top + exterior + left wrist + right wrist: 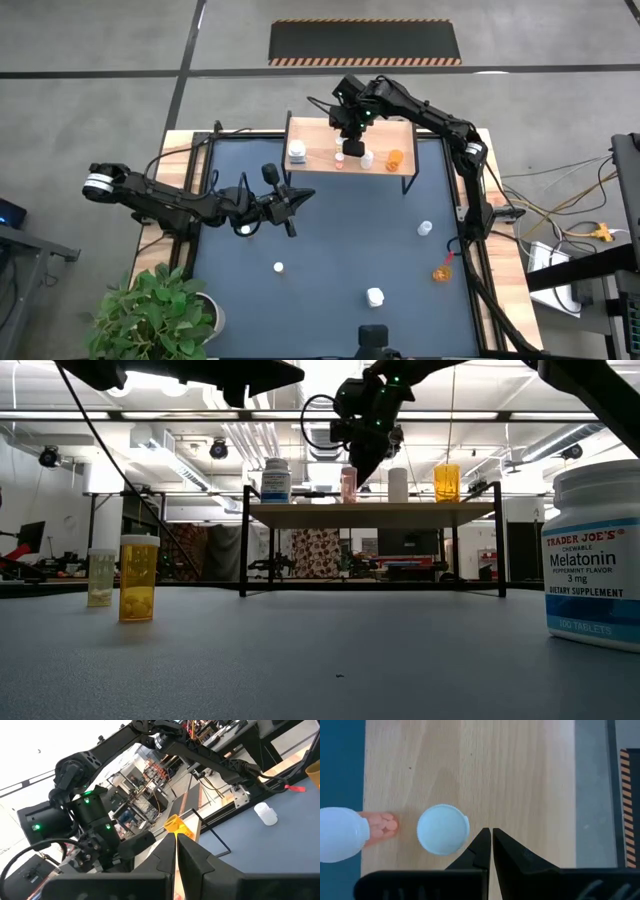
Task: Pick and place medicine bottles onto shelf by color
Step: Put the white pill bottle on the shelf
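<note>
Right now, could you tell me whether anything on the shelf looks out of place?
Nothing stands out: five bottles stand upright on the shelf, none tipped or spilled. The right gripper hangs above it, fingers shut and empty.

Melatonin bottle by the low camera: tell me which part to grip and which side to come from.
Grip the Melatonin bottle across its white cap, coming straight down from above. It stands upright on the mat with nothing close beside it, so both sides of the cap are free. The left gripper, shut over the mat, looks nearer than the right gripper over the shelf.
</note>
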`<state>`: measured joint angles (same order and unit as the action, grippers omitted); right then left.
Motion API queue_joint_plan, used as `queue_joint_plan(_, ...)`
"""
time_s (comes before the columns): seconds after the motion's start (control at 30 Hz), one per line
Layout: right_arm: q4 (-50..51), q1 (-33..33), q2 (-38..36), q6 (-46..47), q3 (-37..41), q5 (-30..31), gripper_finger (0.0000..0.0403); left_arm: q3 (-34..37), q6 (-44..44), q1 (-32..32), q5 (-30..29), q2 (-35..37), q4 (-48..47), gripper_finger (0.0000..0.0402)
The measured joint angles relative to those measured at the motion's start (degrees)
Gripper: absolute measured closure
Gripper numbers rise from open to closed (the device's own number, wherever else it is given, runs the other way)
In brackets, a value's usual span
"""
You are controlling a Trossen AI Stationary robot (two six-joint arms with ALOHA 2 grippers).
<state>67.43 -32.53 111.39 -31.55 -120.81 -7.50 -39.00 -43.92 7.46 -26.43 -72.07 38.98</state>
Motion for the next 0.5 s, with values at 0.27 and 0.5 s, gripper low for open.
queue_joint_plan(0.27,1.67,0.28,-3.92,1.62,-1.88,2.96,0.0394,0.0,-0.01,0.0,0.02,0.0,0.0,0.0402)
queue_joint_plan(0.5,6.55,2.92,-11.72,6.98,0.85,-5.01,0.0394,0.0,-0.02,0.0,0.02,0.0,0.14,0.0402)
